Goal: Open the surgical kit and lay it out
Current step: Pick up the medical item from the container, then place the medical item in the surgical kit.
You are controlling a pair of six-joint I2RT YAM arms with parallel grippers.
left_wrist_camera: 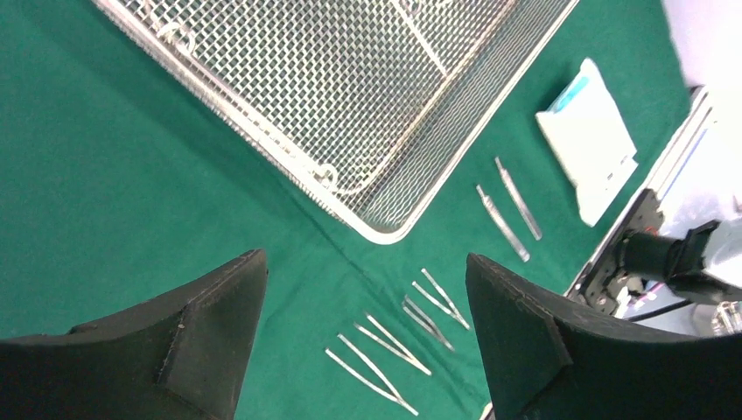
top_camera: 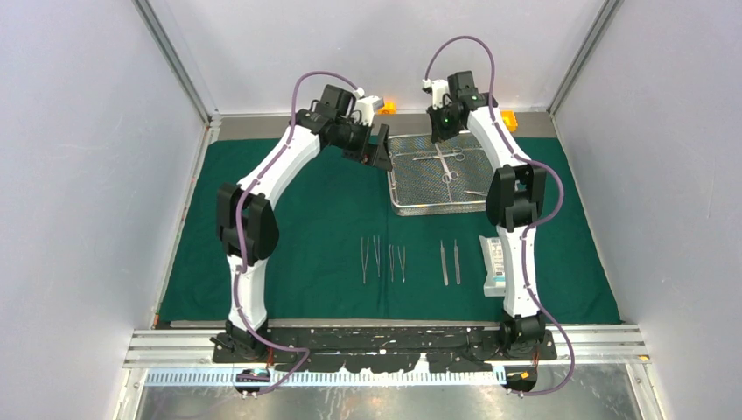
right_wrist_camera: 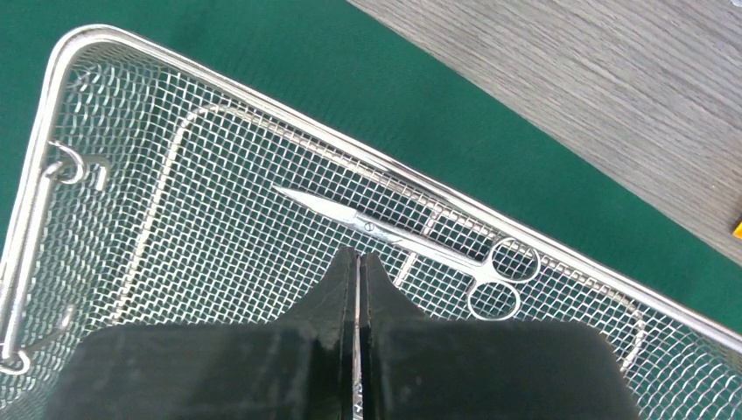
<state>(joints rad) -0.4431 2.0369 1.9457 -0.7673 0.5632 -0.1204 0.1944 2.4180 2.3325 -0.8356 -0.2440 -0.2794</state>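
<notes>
**Desk:** Grey walls [top_camera: 79, 175] box in a table [right_wrist_camera: 569, 87] spread with a green cloth [top_camera: 306, 219]. Where does your kit lie?

**Photographer:** Your wire tray [top_camera: 391, 175] sits at the far middle of the cloth, with scissors [right_wrist_camera: 411, 245] inside. Four tweezers [top_camera: 382, 259] line the near side, two slim tools [top_camera: 450, 262] beside them, then a white pouch [top_camera: 496, 265] on the right.

**Desk:** And your grippers?

**Photographer:** Your left gripper [left_wrist_camera: 367, 289] hangs just left of the tray, fingers spread wide over cloth. Your right gripper [right_wrist_camera: 357, 258] is above the tray, fingers pressed together, tips at the blades of a pair of scissors; you cannot tell whether they touch.
</notes>
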